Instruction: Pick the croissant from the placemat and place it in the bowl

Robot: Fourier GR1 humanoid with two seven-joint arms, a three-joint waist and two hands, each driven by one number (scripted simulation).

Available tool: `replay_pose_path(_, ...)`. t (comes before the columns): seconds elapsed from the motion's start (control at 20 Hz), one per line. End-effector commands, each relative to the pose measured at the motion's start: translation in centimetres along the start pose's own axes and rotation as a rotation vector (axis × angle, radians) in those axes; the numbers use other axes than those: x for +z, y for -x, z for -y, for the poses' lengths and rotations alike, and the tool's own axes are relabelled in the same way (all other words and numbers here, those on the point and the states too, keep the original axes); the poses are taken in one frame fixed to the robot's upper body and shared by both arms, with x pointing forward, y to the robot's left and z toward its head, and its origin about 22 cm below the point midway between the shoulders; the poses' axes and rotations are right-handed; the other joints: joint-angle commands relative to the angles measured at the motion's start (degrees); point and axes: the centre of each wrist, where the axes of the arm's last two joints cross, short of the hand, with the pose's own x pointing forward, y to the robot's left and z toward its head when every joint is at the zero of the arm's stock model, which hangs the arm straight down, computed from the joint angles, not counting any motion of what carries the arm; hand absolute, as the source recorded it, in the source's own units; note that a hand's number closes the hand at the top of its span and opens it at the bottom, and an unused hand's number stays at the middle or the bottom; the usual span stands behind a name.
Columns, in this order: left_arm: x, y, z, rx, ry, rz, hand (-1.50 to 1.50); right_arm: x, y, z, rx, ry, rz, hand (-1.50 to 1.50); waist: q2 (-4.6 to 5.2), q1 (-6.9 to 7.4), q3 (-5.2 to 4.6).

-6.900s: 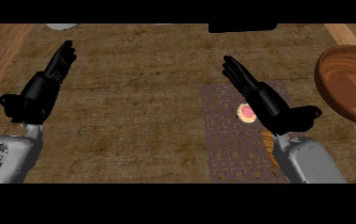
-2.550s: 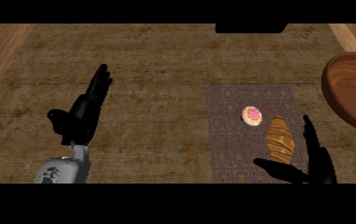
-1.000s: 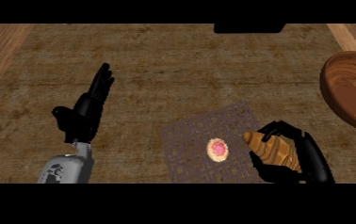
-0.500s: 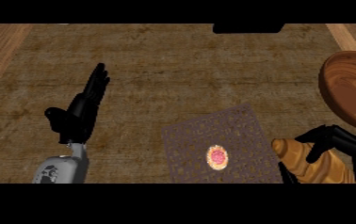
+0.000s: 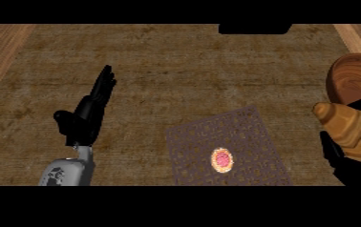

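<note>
Croissant (image 5: 340,126) right of placemat (image 5: 227,147)
</note>
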Motion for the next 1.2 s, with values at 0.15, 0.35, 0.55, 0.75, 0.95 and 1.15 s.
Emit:
replay_pose_path(0.15,-0.4,1.1,0.0,0.000,-0.014,0.005,0.00,-5.0,-3.6,4.1,-0.006,0.107,-0.055,1.50,0.11,0.14,0.00)
replay_pose_path(0.35,-0.2,1.6,-0.5,0.003,-0.011,0.006,0.00,-8.2,-0.9,5.6,0.010,0.098,-0.105,1.50,0.12,0.06,0.06)
replay_pose_path(0.55,-0.9,0.7,0.0,0.007,-0.002,-0.015,0.00,-9.2,1.1,6.6,0.211,0.116,-0.165,1.50,0.24,-0.15,0.07)
replay_pose_path(0.75,-0.5,0.5,1.0,0.010,-0.005,0.008,0.00,-10.7,5.2,5.4,0.388,0.096,-0.189,1.50,0.46,0.36,0.11)
replay_pose_path(0.95,0.7,-0.1,0.2,0.002,0.000,-0.003,0.00,-12.8,7.9,5.1,0.443,0.120,-0.225,1.50,0.20,0.58,0.10)
replay_pose_path(1.15,-1.0,-0.1,0.0,0.006,0.012,-0.003,0.00,-13.9,13.2,6.5,0.411,0.154,-0.280,1.50,0.31,0.42,0.11)
